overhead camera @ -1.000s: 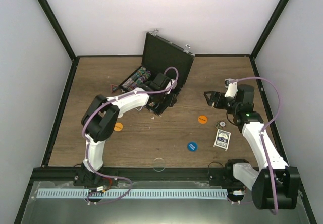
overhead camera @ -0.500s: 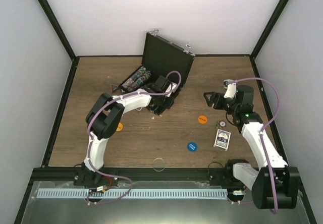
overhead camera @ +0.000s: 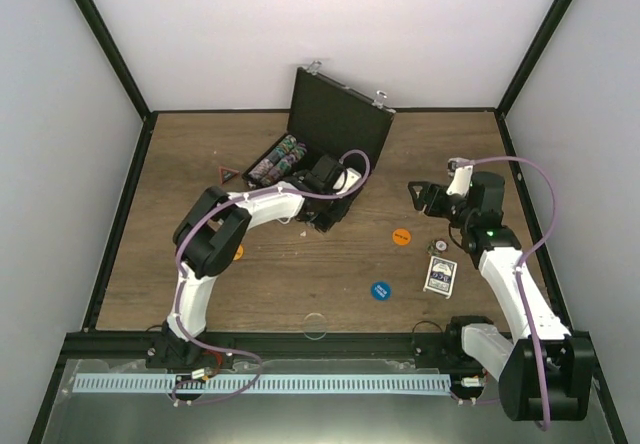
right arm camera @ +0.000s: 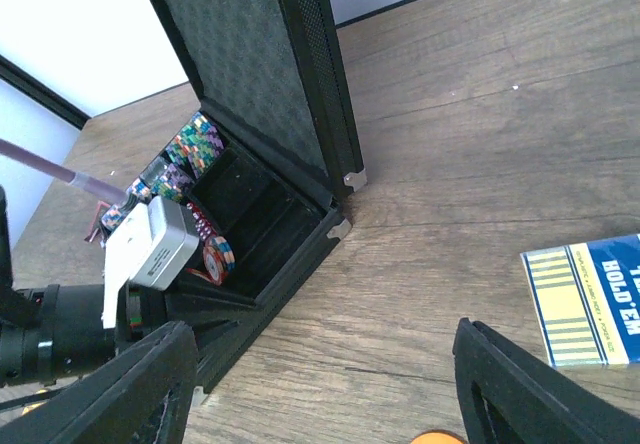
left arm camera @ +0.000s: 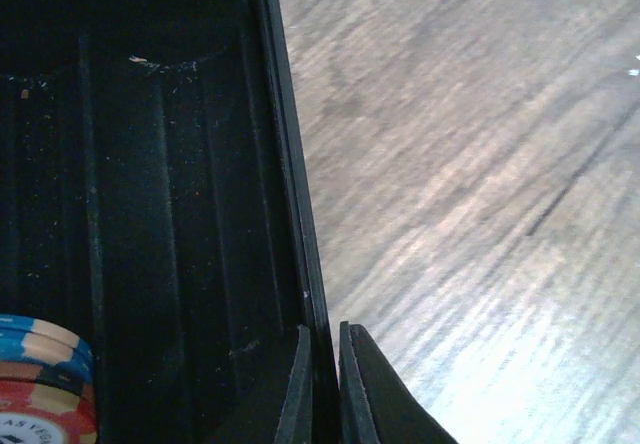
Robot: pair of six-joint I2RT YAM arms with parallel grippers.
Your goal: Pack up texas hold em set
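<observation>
1. Top view: the left claw sits at the open case's near wall. The right claw hangs well to the right, with the deck on its near side.
2. Left wrist: the left claw pinches the case wall, with chips to its left.
3. Right wrist: the right claw is spread. The case is ahead-left and the deck is to the right.

Wooden table, open black case, orange button, second orange button, blue button, deck, red triangle
</observation>
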